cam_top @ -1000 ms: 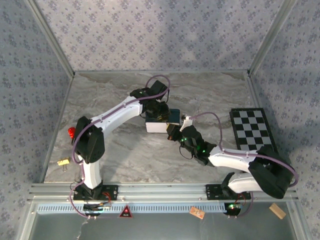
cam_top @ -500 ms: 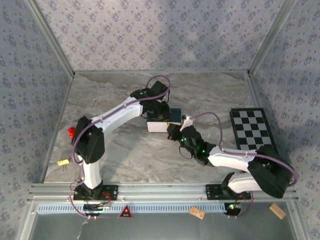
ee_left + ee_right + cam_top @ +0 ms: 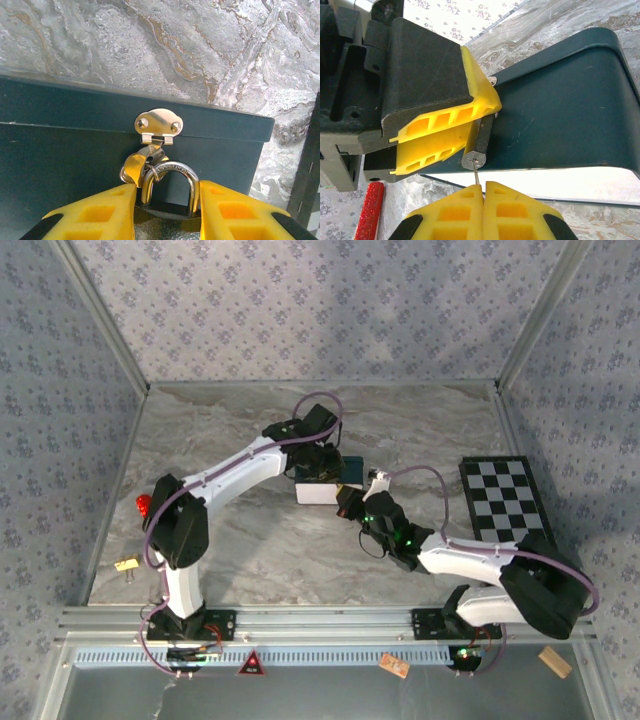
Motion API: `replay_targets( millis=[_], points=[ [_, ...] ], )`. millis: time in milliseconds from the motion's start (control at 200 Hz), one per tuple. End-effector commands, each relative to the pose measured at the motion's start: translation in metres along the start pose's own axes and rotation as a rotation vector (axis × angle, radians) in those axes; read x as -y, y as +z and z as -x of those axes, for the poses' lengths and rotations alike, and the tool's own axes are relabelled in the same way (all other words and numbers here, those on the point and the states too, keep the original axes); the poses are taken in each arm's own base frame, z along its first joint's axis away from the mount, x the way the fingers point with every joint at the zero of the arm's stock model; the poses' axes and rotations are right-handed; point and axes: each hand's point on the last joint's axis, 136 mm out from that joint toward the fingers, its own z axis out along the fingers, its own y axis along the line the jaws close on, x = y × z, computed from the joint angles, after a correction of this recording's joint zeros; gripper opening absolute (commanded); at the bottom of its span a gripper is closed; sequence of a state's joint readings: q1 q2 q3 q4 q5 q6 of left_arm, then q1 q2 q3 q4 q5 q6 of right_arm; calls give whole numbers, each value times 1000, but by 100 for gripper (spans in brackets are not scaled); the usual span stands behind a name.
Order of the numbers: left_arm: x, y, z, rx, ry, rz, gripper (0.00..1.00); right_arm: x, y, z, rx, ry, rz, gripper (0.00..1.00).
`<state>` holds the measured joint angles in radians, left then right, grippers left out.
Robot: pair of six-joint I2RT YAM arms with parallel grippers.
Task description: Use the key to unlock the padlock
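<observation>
Now left hand clamps the padlock; right hand, fully closed, pinches the key, tip touching the padlock's base; slight misalignment might bend it.

Padlock clearance
Flanks are blocked by left pads, rear by the tin, keyway end by the right gripper.

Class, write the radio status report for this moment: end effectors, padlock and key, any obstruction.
Left end effector shut on padlock, shackle through tin's hasp. Right end effector shut on key, tip at keyway. Nothing blocking.
</observation>
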<state>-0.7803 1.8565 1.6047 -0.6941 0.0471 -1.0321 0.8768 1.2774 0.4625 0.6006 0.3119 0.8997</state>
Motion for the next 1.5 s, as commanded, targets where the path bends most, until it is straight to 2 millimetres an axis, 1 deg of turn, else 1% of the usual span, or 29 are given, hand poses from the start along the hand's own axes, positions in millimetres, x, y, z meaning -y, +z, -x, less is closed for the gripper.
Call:
replay_targets(
  millis=[0,65,200,350,500,585,715,870,915,1014,1149,1224,1309,1319,1339,1494],
  points=[
    [-38,20,-33,-75,-11,154,30,-4,3,15,51,40,-18,0],
    [-40,19,-33,-57,-23,154,30,-6,3,15,48,44,-17,0],
    [-39,17,-34,-47,-32,147,29,-2,3,15,57,53,-26,0],
    [-34,16,-39,-50,-49,117,29,-6,4,18,61,64,-3,0],
    [-28,12,-42,-46,-57,90,29,-12,4,27,79,90,10,0],
    [-26,11,-43,-48,-59,83,28,-8,5,33,76,161,-2,0],
    [-25,12,-44,-54,-60,79,28,-10,4,41,77,179,-27,0],
    [-21,12,-44,-61,-60,68,28,-9,4,45,70,206,-49,0],
    [-22,13,-45,-63,-60,69,28,-9,5,44,65,203,-58,0],
    [-20,12,-44,-62,-67,62,28,-16,8,43,85,161,-20,0],
    [-22,11,-46,-67,-79,61,28,-23,12,35,100,148,17,0],
    [-22,11,-47,-70,-84,62,28,-23,12,30,107,140,7,0],
    [-24,11,-47,-70,-91,66,28,-22,11,30,127,147,2,0],
    [-19,12,-45,-61,-90,46,28,-22,10,30,131,147,1,0],
    [-17,12,-44,-58,-92,39,28,-22,10,30,138,147,0,0],
    [-18,12,-44,-55,-99,36,28,-23,11,25,143,146,-5,0]
  ],
)
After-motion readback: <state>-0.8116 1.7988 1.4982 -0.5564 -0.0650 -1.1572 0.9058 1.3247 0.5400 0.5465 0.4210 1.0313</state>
